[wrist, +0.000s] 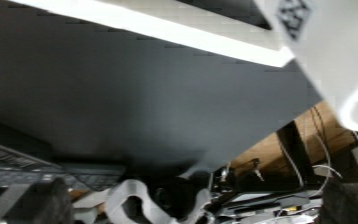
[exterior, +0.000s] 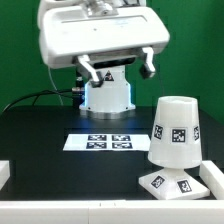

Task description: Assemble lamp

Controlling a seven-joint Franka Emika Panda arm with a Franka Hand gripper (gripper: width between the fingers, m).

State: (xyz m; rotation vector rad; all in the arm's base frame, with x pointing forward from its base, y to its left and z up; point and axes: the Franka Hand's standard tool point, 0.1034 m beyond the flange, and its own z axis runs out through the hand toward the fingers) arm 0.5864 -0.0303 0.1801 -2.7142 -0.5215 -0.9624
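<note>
The shade looks like smooth white plastic with a soft sheen, its tags printed matt black. The base beneath shares that finish. The tabletop is matt black, perhaps cloth-covered, though the view is too coarse to tell. The marker board looks flat and paper-like. The robot body is glossy white.

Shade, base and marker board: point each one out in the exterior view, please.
shade point(exterior: 177, 128), exterior view, on its tagged side wall.
base point(exterior: 165, 183), exterior view, on its tagged top face, below the shade.
marker board point(exterior: 107, 141), exterior view, on the middle of the flat sheet, between its four tags.
</note>
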